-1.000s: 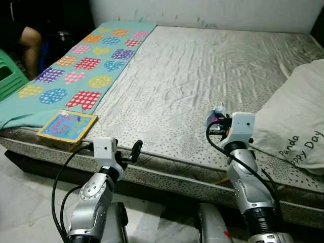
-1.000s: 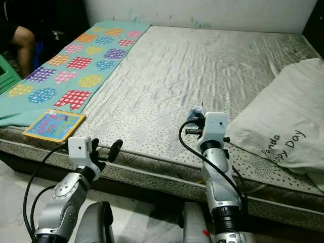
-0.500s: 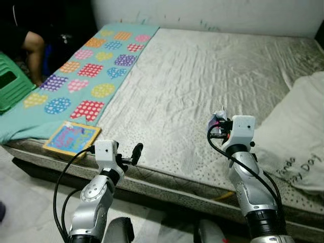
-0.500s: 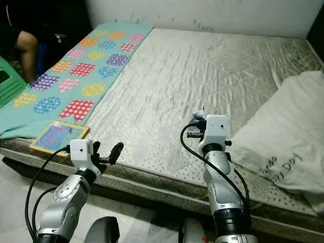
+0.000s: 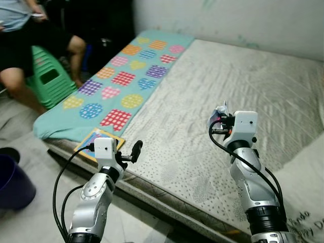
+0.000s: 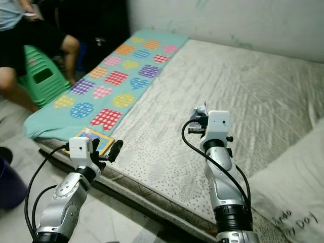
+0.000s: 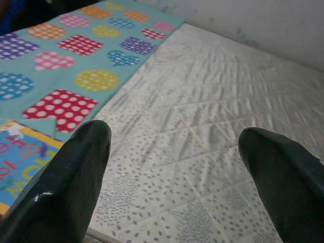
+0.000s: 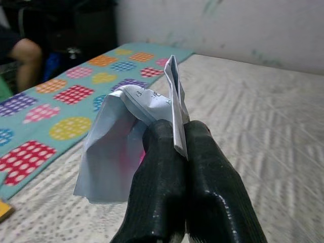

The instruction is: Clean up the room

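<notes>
Right gripper (image 8: 174, 152): its 2 black fingers are pinched tight on a crumpled white paper scrap (image 8: 121, 147), held above the grey speckled mattress (image 5: 212, 111).
Left gripper (image 7: 177, 152): fingers spread wide, holding nothing, over the mattress edge.
Beside left gripper: a colourful square picture book (image 5: 92, 143).
Beyond: a teal mat with dotted patches (image 5: 121, 76); a seated person (image 5: 25, 45) on a green plastic stool (image 5: 48, 81).

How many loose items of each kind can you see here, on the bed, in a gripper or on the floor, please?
Crumpled paper, pinched in the right gripper: 1
Picture book: 1
Patterned mat: 1
Pillow: 1
Green stool: 1
Purple bin: 1
Total: at least 6
</notes>
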Robot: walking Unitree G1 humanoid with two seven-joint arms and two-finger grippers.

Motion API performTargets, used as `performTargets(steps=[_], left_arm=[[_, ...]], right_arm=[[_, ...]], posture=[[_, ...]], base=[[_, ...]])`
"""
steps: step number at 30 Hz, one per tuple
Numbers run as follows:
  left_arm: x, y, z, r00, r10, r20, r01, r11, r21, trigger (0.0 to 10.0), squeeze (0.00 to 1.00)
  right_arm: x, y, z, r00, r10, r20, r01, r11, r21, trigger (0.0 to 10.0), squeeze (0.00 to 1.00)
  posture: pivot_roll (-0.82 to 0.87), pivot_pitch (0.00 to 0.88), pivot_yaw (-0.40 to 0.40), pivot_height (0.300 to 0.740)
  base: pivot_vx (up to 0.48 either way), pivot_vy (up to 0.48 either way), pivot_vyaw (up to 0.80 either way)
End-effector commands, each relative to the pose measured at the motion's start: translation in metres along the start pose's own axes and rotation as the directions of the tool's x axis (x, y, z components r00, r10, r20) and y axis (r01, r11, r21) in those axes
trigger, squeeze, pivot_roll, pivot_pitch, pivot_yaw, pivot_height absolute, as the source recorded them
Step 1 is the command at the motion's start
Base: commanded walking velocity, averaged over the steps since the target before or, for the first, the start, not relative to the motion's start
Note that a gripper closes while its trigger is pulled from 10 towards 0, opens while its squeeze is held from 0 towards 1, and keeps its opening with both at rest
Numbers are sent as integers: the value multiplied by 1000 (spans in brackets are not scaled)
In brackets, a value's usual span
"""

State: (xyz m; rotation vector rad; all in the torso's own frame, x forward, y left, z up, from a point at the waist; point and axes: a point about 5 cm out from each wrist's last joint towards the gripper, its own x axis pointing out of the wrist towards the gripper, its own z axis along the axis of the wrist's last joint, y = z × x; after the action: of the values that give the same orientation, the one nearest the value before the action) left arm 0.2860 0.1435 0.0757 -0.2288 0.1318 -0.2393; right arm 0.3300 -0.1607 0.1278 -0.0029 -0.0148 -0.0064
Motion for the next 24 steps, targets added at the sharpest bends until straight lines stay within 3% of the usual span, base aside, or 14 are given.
performTargets(steps=[1,24], left_arm=[[-2,4,-5,1000,19,-22,-19,1000,-7,10000,0],[-1,-1,-4,999,-18,-29,17,999,-29,10000,0]], right_arm=[[-1,3,1,1000,7,4,-7,1000,-1,10000,0],[-7,4,-2,1000,22,-9,-22,1000,-7,10000,0]], posture=[[-142,0,31,740],[-145,0,29,740]], base=[[0,0,0],[0,0,0]])
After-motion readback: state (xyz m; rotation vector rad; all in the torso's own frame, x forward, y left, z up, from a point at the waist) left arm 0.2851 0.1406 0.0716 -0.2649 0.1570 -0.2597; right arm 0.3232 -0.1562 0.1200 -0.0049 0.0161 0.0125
